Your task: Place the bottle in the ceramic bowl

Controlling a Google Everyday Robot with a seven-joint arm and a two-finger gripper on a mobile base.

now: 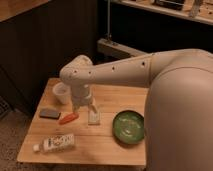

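The bottle (55, 143) is lying on its side at the near left edge of the table (107, 97), cap pointing left, well apart from the ceramic bowl (128, 126) sitting to the right. The gripper (83, 109) is hanging farther back, beside the orange piece (68, 118), fingers apart and holding nothing. The bottle is looking light, smooth and liable to roll — gripping across its middle seems safest.

Viewpoint: high, behind the arm (125, 70), facing down at the wooden table (117, 96).
Nearness: close; gripper (83, 106) hangs left of centre, above the table.
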